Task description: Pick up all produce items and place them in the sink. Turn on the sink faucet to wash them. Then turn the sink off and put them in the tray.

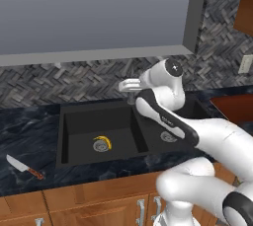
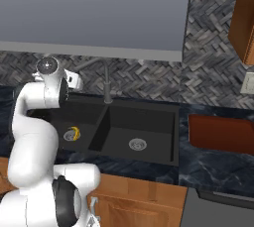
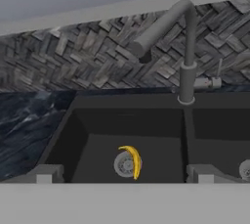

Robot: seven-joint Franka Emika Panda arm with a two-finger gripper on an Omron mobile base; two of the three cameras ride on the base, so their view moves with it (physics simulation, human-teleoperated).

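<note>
Banana (image 1: 104, 141): it is lying in the left basin, curving around the 3 o'clock side of the round silver drain (image 1: 100, 145) and touching its ring; the hand view is showing it at 6 o'clock from the spout tip.
Sink (image 2: 163, 117): a matte black double basin is sitting in the black marbled table (image 1: 24, 121); the right basin is holding only its own drain (image 2: 137, 144).
Faucet (image 3: 186, 47): it is standing upright at the back rim on the divider between the basins, its spout reaching out over the left basin; a thin lever (image 3: 218, 69) is sticking up at its 3 o'clock side in the hand view.
Pincer (image 3: 124, 174): it is hovering above the left basin, near the faucet, with both light grey tips well apart, standing wide and holding nothing.
Tray (image 2: 221, 133): the reddish-brown tray is resting on the table at 3 o'clock from the sink, just beside its right rim.
Knife (image 1: 22, 166): the red-handled knife is lying on the table at 8 o'clock from the sink, well apart from the banana.
</note>
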